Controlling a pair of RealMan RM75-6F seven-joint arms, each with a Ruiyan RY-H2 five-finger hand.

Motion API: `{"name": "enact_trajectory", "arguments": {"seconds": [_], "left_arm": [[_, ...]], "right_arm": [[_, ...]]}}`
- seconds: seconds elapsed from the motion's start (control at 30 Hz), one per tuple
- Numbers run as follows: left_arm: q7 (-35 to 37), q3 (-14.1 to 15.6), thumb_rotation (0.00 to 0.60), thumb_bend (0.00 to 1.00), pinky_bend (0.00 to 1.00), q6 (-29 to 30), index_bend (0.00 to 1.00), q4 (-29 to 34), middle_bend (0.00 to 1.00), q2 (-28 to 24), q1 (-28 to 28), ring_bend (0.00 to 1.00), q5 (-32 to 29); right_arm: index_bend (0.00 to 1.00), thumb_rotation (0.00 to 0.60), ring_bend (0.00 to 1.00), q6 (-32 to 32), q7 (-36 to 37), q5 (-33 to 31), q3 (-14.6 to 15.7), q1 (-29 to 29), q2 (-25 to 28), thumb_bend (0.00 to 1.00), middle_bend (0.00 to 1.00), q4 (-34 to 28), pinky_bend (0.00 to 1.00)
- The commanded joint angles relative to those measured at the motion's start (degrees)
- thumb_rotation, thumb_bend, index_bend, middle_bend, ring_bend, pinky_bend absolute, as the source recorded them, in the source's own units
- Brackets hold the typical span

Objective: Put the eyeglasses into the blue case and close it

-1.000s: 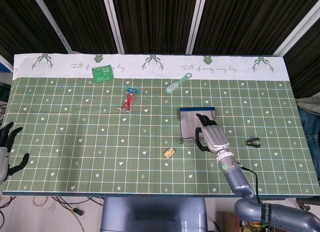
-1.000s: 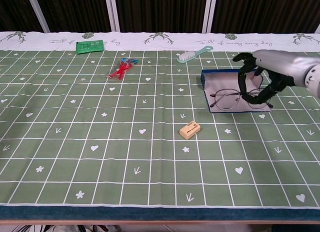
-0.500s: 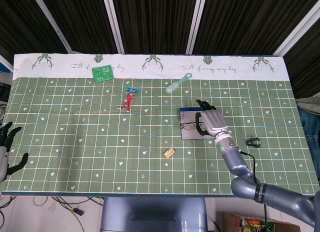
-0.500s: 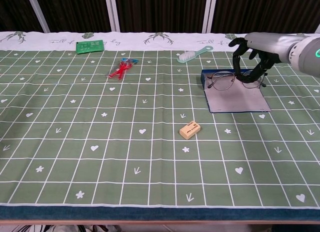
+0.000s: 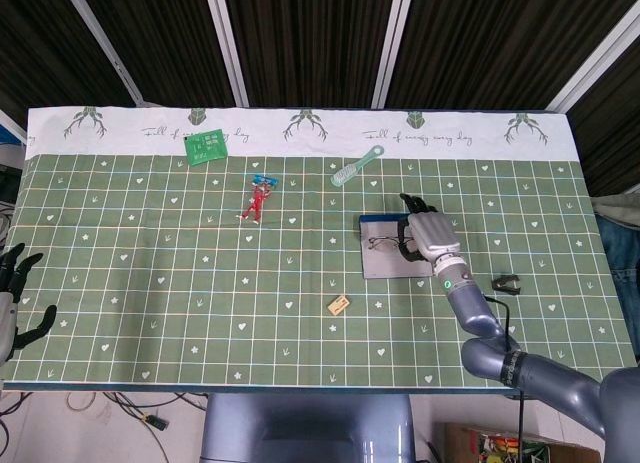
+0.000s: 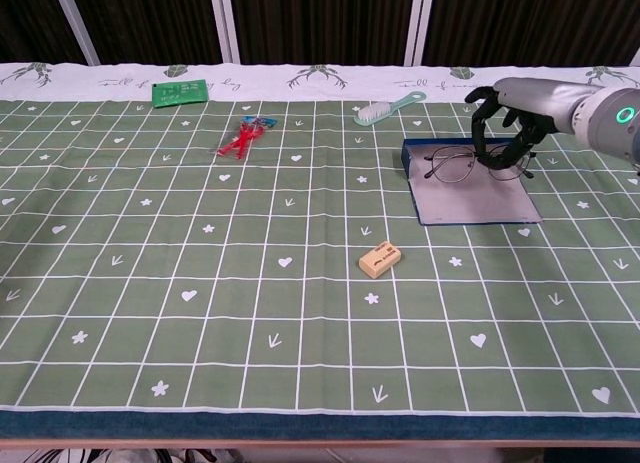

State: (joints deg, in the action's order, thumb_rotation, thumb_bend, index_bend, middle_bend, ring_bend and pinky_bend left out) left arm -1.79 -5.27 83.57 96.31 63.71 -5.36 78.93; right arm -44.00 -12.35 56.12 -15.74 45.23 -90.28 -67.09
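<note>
The blue case lies open right of the table's centre, its grey inner flap spread flat toward me. The thin-framed eyeglasses sit over the far part of the case, lenses facing me. My right hand curls its fingers around their right end and grips them. From above, the eyeglasses lie across the case with the right hand at its right side. My left hand hangs off the table's near left corner, fingers spread, holding nothing.
A tan eraser lies in front of the case. A mint brush lies behind it. A red toy figure and a green circuit board are at the far left. A black clip lies right of my right forearm.
My right hand has carried the eyeglasses from the near edge of the case's flap to its far part, then lowered them slightly. The left hand has not moved.
</note>
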Motion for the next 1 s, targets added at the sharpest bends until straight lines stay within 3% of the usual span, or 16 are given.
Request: {"name": "enact_trajectory", "arguments": {"seconds": [0.03, 1.0], "left_arm": [[-0.1, 0.0, 0.600, 0.35, 0.00, 0.0, 0.12, 0.0, 0.00, 0.0, 0.0, 0.00, -0.1], [0.0, -0.1, 0.600, 0.35, 0.00, -0.1, 0.12, -0.1, 0.00, -0.1, 0.1, 0.00, -0.4]], "right_arm": [[0.63, 0.600, 0.04, 0.8, 2.2, 1.5, 0.4, 0.4, -1.1, 0.48, 0.02, 2.4, 0.20], [0.63, 0.600, 0.04, 5.6, 13.0, 8.7, 1.2, 4.3, -7.1, 0.48, 0.02, 17.2, 0.20]]}}
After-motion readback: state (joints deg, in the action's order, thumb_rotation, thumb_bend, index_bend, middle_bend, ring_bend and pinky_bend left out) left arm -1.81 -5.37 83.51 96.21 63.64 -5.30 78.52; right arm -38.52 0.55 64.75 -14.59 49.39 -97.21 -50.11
